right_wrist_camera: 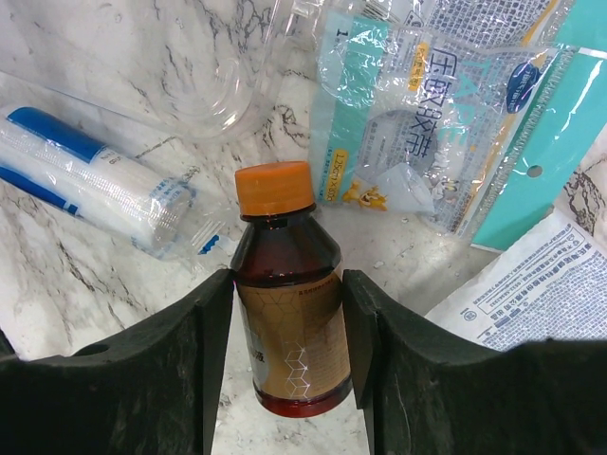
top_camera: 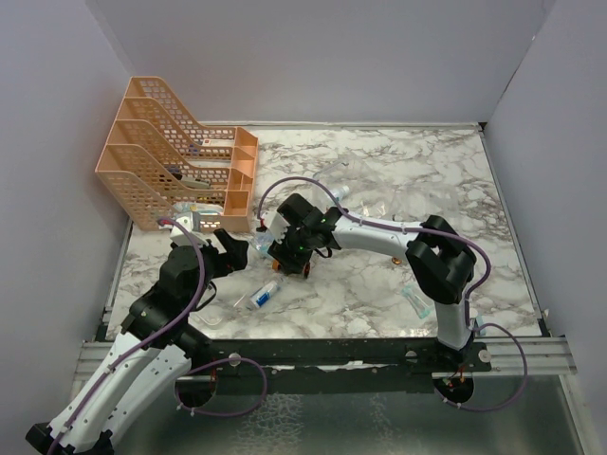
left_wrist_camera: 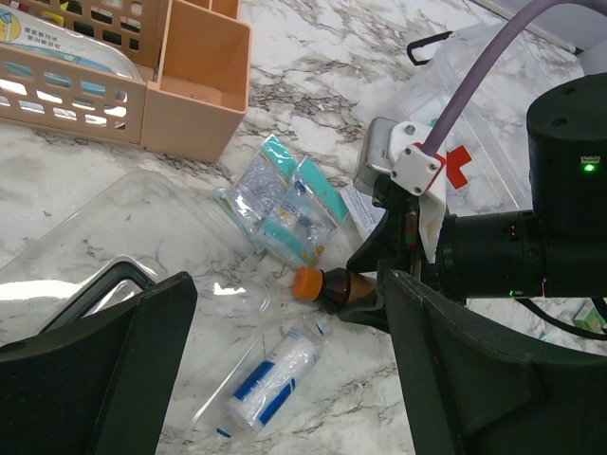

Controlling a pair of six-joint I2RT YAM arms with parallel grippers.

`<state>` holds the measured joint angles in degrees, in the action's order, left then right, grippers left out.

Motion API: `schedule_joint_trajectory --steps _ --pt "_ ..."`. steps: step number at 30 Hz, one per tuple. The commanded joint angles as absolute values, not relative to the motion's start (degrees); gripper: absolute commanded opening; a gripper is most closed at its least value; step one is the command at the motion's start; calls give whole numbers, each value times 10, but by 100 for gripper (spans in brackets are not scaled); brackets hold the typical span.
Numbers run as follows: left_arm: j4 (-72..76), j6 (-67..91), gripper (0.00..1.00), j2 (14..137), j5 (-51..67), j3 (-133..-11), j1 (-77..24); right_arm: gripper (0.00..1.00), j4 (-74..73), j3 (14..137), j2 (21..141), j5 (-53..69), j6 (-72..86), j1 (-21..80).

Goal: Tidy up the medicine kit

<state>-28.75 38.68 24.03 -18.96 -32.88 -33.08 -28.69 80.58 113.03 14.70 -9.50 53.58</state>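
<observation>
my right gripper (right_wrist_camera: 287, 280): clamped on brown glass bottle with orange cap (right_wrist_camera: 289, 332), cap pointing left
my left gripper (left_wrist_camera: 289, 313): open
clear plastic medicine kit box (left_wrist_camera: 503, 85): black handle far-left; long axis unclear

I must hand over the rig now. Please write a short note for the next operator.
Left gripper: open, empty, above the table.
Right gripper: closed on the brown bottle, low by the table.
Medicine kit: clear box with a red cross, beyond the right gripper.
Bandage roll and teal packets lie loose on the table.
Done: bottle gripped.
Left: move bottle, roll and packets into the kit.
</observation>
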Motion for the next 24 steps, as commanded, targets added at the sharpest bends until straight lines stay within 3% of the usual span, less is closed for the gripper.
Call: schedule_joint_trajectory --steps 1,9,16,24 --pt "-287 392 84 241 -189 -332 -332 50 -297 812 1144 116 -95 540" --pt "-282 393 84 241 -179 -329 -331 52 -303 809 1145 114 -94 539" --pt "-279 392 84 241 -176 -327 -331 36 -296 805 1124 116 -70 540" --pt "-278 393 84 241 -175 -327 -331 33 -213 741 1009 100 35 540"
